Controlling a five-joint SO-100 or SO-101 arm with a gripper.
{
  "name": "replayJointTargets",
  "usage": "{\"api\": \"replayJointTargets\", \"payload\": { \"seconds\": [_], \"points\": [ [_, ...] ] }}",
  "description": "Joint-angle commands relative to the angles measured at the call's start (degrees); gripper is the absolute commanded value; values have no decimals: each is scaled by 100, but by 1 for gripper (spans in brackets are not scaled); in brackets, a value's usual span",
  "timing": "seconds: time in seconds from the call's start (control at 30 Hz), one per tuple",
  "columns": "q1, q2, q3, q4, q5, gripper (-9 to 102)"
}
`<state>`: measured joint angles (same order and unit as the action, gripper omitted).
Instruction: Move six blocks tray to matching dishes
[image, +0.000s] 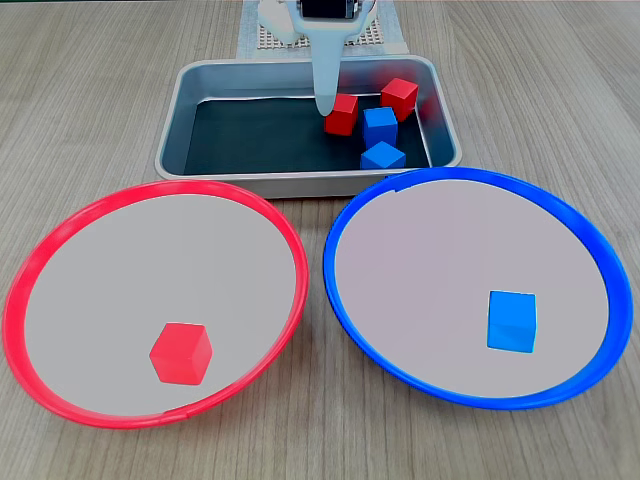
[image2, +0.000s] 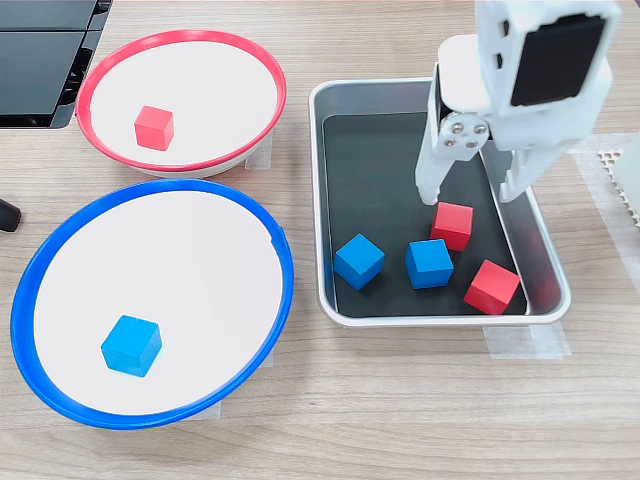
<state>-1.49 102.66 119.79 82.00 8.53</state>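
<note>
The silver tray (image: 175, 110) (image2: 318, 200) holds two red blocks (image: 341, 114) (image: 398, 97) and two blue blocks (image: 380, 126) (image: 382, 156). In the other fixed view these are the red blocks (image2: 452, 225) (image2: 491, 286) and the blue blocks (image2: 359, 261) (image2: 430, 263). My white gripper (image: 326, 106) (image2: 466, 194) hangs open over the tray, its fingertips just beside the nearer red block, with nothing held. The red-rimmed dish (image: 60, 235) (image2: 265, 75) carries one red block (image: 181, 353) (image2: 154, 127). The blue-rimmed dish (image: 590, 240) (image2: 60, 235) carries one blue block (image: 512, 320) (image2: 131, 344).
A white mesh mat (image: 262, 40) (image2: 625, 175) lies under the arm's base beyond the tray. A black panel (image2: 40, 60) sits past the red-rimmed dish. The two dishes stand side by side, close to the tray, on the wooden tabletop (image: 80, 90).
</note>
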Motion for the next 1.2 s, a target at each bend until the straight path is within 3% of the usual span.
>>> {"api": "replayJointTargets", "payload": {
  "seconds": [0.0,0.27,0.43,0.6,0.77,0.93,1.17],
  "points": [
    [-185,-18,97,-439,149,20],
    [-299,-316,167,-1011,220,17],
    [-308,-439,149,-1125,-149,0],
    [18,-290,-422,-378,-791,0],
    [896,-360,-2382,176,-1714,0],
    [1397,-1450,-4280,-861,-2074,0],
    [1503,-2663,-4685,-2127,-2566,0]
  ]
}}
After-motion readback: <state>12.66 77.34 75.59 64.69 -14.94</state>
